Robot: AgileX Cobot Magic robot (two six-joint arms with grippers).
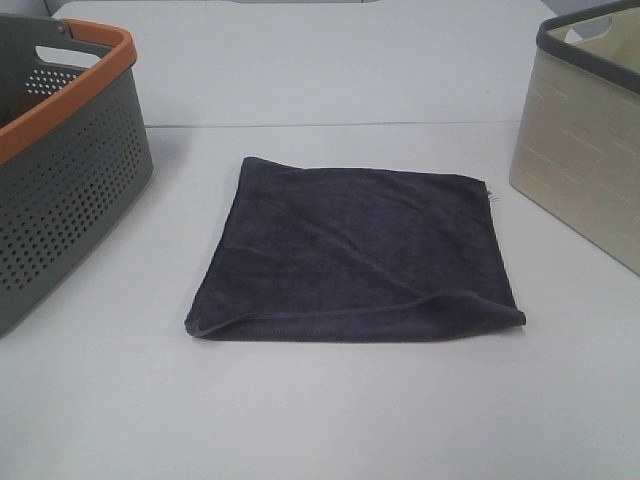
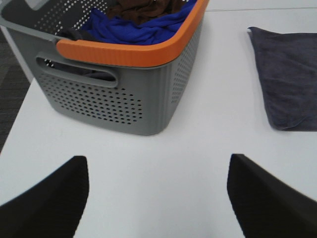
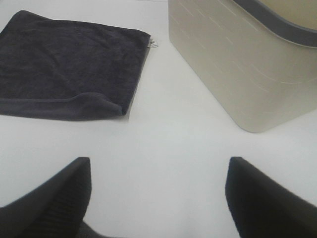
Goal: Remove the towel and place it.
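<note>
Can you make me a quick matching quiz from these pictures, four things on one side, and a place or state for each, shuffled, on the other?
Things:
1. towel
2. grey basket with orange rim
3. beige basket
4. left gripper

Descriptions:
A. stands at the table's right edge in the high view
B. open, holding nothing
C. lies flat on the table between the baskets
D. holds blue and brown cloth

Pairs: 1-C, 2-D, 3-A, 4-B
</note>
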